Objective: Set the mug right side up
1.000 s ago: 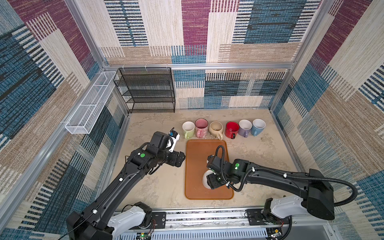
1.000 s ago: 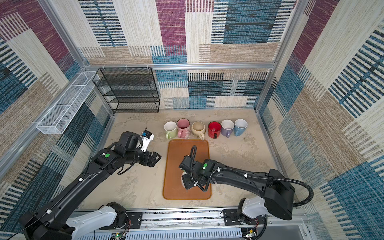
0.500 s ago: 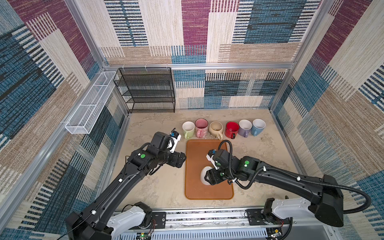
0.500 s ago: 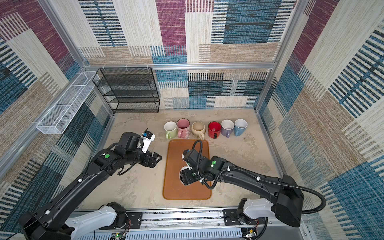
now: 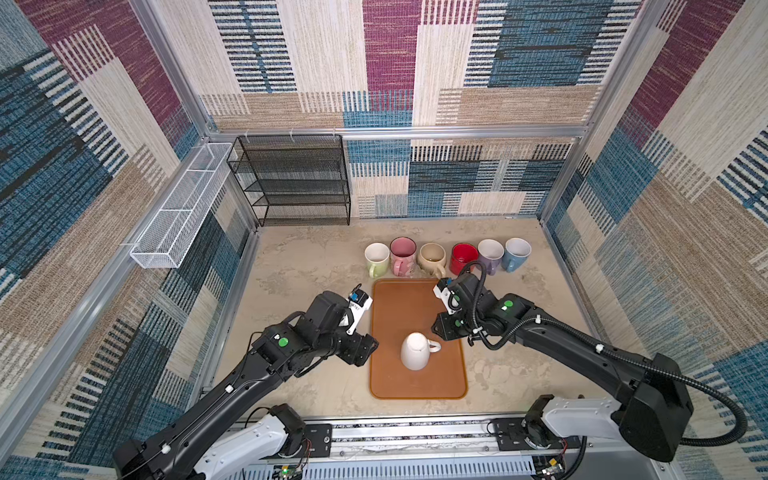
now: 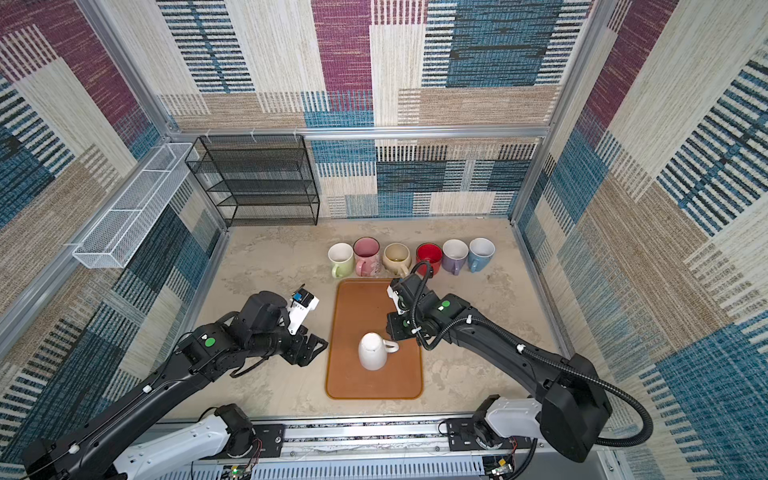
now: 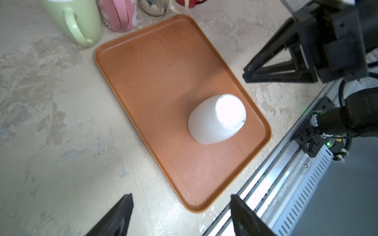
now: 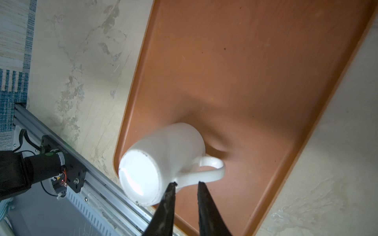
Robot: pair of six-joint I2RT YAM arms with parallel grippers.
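Note:
A white mug [image 5: 415,351] [image 6: 372,351] stands upside down on the brown tray [image 5: 399,307], base up and handle towards the right arm. In the right wrist view the mug [image 8: 163,159] shows its base. My right gripper [image 8: 186,182] [image 5: 436,328] hovers just by the handle, jaws a narrow gap apart with only tray showing between them. My left gripper [image 7: 182,196] [image 5: 368,347] stands open and holds nothing, at the tray's left edge and apart from the mug [image 7: 214,120].
Several coloured mugs [image 5: 446,257] stand upright in a row behind the tray. A black wire rack [image 5: 291,178] sits at the back left and a white wire basket [image 5: 178,208] hangs on the left wall. A metal rail [image 5: 415,432] runs along the front.
My right gripper has risen off the mug towards the back right and its jaws have narrowed. The mug now shows whole on the tray. The left jaws have narrowed a little.

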